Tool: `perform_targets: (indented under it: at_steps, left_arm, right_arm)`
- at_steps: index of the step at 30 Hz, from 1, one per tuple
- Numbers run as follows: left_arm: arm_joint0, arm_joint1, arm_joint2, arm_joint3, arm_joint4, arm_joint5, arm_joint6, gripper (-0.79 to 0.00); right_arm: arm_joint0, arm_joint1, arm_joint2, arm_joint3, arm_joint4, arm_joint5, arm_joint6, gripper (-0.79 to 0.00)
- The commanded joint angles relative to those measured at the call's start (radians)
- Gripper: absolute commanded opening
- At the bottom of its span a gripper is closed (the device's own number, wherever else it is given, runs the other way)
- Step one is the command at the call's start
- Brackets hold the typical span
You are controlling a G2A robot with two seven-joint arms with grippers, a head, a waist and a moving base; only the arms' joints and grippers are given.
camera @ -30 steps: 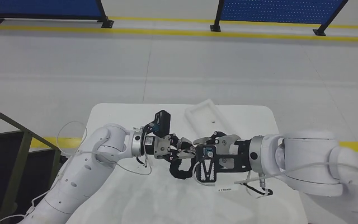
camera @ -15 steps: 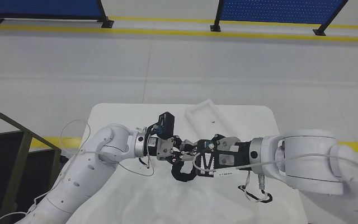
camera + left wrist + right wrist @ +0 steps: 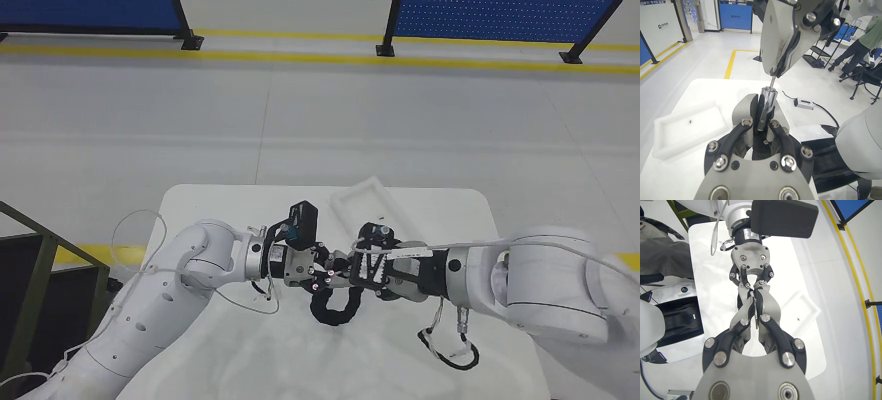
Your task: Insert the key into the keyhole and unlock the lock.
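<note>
We hold the shiny silver cylinder lock (image 3: 768, 97) clamped in our left pincer (image 3: 763, 108) above the white bench (image 3: 704, 91); our right pincer (image 3: 776, 71) pinches the thin metal key (image 3: 773, 81), whose blade is already in the lock's keyhole.

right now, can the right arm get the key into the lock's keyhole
Yes, it is already in: the right gripper holds the key with its blade already in the keyhole of the lock, which the left gripper holds facing it. Nothing lies between them.
</note>
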Motion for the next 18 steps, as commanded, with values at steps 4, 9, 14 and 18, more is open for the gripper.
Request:
perform_targets:
  at_steps: [4, 9, 14, 18]
  left_arm:
    - [0.000, 0.001, -0.006, 0.001, 0.034, 0.000, 0.021, -0.785]
    - [0.005, 0.000, -0.010, -0.004, 0.071, 0.000, 0.048, -0.785]
    - [0.010, 0.000, -0.021, 0.004, 0.101, 0.000, 0.077, -0.785]
    - [0.025, 0.001, -0.052, 0.024, 0.125, 0.005, 0.127, -0.785]
  right_arm:
    - [-0.018, 0.000, 0.012, 0.008, 0.033, 0.078, 0.009, -0.785]
    - [-0.035, 0.000, 0.022, 0.009, 0.061, 0.132, 0.003, -0.628]
    - [-0.047, -0.001, 0.037, 0.014, 0.081, 0.148, -0.028, 0.000]
    - [-0.077, 0.001, 0.082, 0.038, 0.095, 0.143, -0.084, 0.000]
